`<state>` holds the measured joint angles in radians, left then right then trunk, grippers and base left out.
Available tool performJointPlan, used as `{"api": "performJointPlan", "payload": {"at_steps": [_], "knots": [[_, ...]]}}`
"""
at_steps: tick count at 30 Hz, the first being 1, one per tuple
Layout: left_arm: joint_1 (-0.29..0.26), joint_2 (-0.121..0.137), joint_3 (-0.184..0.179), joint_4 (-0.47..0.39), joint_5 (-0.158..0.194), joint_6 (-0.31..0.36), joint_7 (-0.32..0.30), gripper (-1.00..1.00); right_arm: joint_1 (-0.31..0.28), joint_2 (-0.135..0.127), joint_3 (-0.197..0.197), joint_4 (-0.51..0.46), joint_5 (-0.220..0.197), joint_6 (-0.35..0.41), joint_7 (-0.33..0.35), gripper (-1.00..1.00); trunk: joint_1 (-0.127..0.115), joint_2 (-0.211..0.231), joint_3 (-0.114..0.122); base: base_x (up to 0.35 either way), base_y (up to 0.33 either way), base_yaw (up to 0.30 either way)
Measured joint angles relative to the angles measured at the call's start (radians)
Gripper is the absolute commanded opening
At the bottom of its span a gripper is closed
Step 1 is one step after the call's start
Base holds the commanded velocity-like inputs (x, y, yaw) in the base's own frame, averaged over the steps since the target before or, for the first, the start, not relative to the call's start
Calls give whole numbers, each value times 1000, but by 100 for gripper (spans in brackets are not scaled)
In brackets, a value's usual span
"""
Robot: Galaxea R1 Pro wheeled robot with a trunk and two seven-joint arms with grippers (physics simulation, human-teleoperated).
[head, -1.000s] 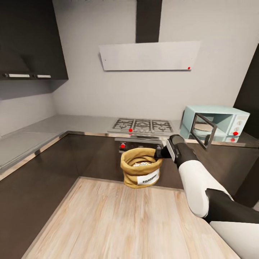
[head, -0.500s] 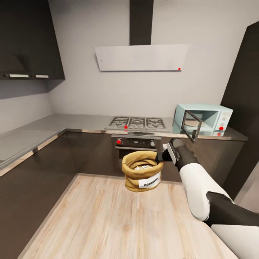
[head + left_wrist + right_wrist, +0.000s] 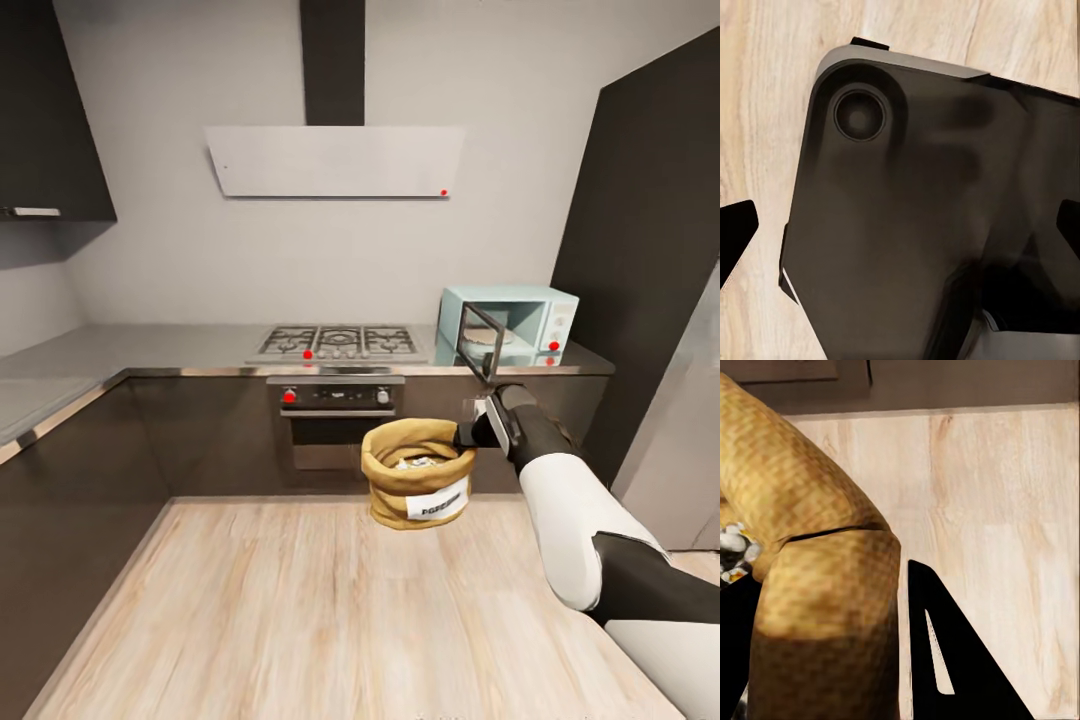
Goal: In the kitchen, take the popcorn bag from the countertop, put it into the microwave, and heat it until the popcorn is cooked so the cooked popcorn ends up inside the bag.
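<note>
Right gripper (image 3: 468, 432) is clamped on the rolled rim of the popcorn bag (image 3: 416, 485), which hangs over open wood floor (image 3: 300, 610) before the oven (image 3: 335, 420). Microwave (image 3: 510, 320) sits on the countertop (image 3: 150, 350), door ajar. White label reads POPCORN. Left gripper state: cannot tell.

A steel gas hob (image 3: 338, 342) with dark grates sits below a flat pale extractor hood (image 3: 335, 161), which carries a small red dot near one lower corner. A dark chimney column (image 3: 332, 62) rises above the hood. A built-in oven (image 3: 335, 418) with a knob panel is fitted under the hob. Dark base cabinets (image 3: 80, 470) line the left side. A tall dark-sided fridge (image 3: 645, 260) stands at the right. The floor (image 3: 300, 610) is light wood planking. A dark wall cabinet (image 3: 45, 120) hangs upper left, apparently with a pale handle.
</note>
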<state>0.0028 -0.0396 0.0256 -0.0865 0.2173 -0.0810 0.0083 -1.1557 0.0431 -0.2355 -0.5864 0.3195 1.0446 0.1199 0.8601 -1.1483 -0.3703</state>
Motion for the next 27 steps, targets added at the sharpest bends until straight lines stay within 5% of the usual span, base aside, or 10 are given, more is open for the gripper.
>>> {"api": "performJointPlan", "payload": {"at_steps": [27], "knots": [[0, 0, 2, -1, 2, 0, 0, 100, 0, -16, 0, -3, -3, 0, 0, -100, 0, 0, 0, 0, 0, -278]]}}
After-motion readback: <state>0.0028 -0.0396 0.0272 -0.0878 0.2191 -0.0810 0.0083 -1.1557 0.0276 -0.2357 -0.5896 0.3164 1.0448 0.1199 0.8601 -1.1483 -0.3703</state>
